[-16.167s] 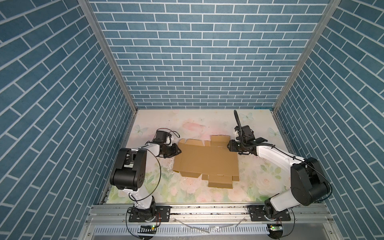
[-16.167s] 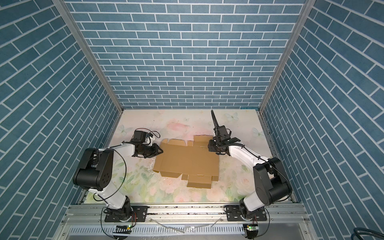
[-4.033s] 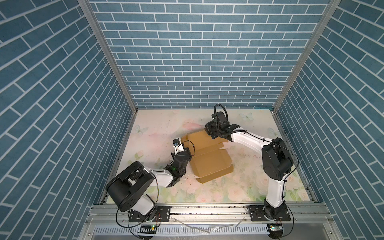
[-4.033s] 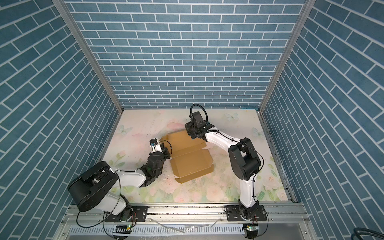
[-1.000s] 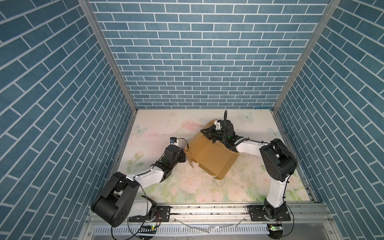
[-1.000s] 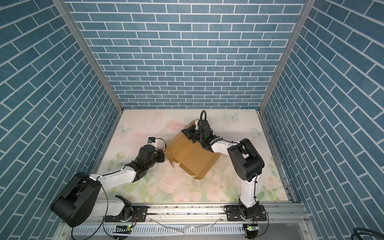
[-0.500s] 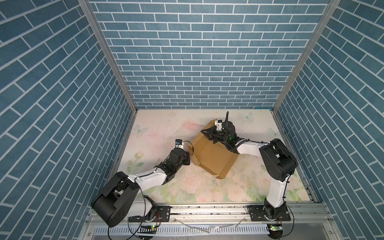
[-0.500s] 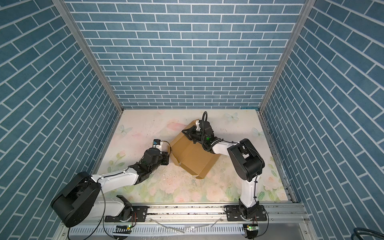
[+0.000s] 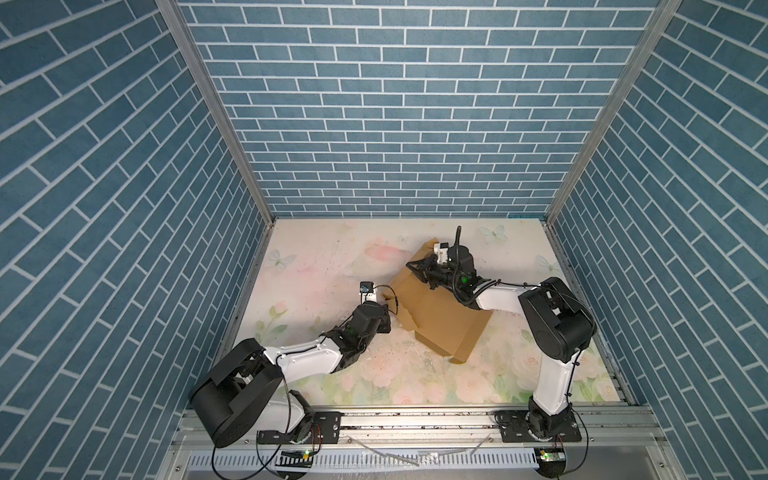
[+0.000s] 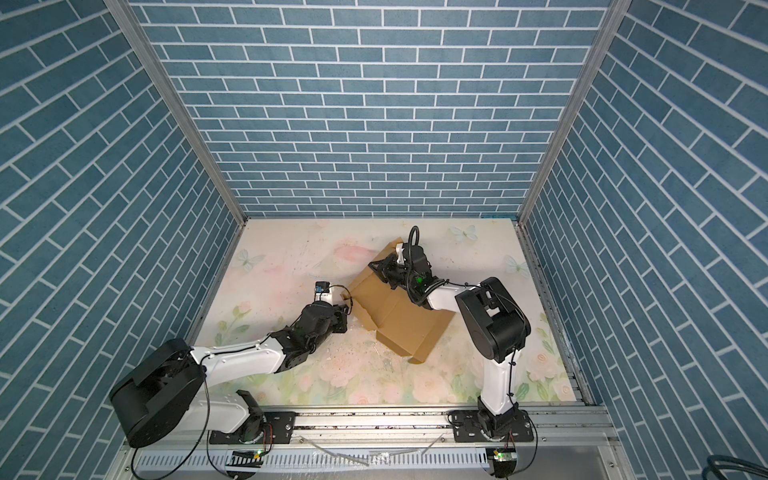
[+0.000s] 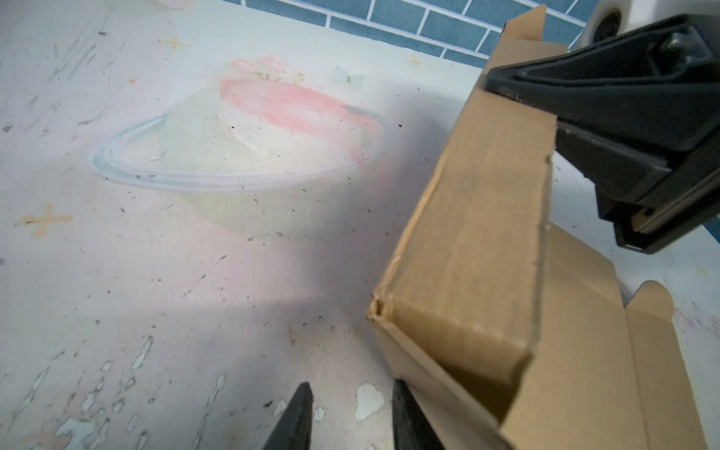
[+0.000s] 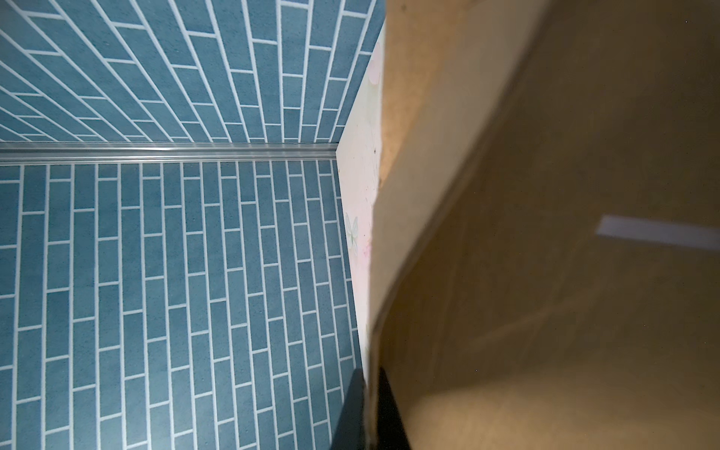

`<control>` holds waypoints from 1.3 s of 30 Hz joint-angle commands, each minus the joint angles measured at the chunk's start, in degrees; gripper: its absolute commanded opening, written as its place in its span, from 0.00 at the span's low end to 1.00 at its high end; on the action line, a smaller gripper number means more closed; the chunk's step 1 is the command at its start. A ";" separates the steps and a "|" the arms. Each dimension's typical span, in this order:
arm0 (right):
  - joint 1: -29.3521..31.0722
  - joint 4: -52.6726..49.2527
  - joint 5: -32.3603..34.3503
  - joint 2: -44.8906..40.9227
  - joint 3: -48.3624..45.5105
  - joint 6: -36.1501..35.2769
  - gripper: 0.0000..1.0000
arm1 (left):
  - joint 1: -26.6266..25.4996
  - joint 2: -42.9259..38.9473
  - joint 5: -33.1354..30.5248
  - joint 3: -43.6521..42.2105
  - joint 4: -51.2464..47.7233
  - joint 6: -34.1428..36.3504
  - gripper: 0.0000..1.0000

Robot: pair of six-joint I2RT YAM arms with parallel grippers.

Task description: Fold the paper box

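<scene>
Moved: L gripper [image 11: 350, 393] now nearer paper box [image 9: 440, 316] corner.
L: part-open, empty.
R gripper [image 12: 370, 393]: pinches box wall.
Tip: we nudge flap inward slowly.

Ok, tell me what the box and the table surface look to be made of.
The paper box: brown corrugated cardboard, matte, unprinted; faint flute ribbing on its face and a frayed corner show it. The table surface: apparently a printed floral sheet or coating, matte; scratches and flaked white patches suggest a thin print layer.
</scene>
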 commanded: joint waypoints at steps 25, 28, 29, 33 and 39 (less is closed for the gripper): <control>-2.50 10.71 -4.24 -8.11 -10.99 -7.61 0.01 | -7.72 0.86 -8.29 1.62 2.51 -2.88 0.38; -2.84 12.48 -4.41 -8.00 -12.75 -7.40 0.01 | -8.64 1.27 -9.17 2.10 2.15 -3.11 0.38; -3.05 13.09 -4.34 -7.92 -13.35 -7.38 0.01 | -9.01 1.25 -9.69 2.07 1.99 -3.35 0.38; -3.68 15.23 -4.15 -7.39 -15.17 -7.05 0.01 | -10.25 1.66 -11.01 2.32 1.77 -3.87 0.39; -4.59 19.37 -4.23 -6.21 -17.17 -5.60 0.00 | -11.85 2.64 -11.90 2.90 1.43 -4.65 0.40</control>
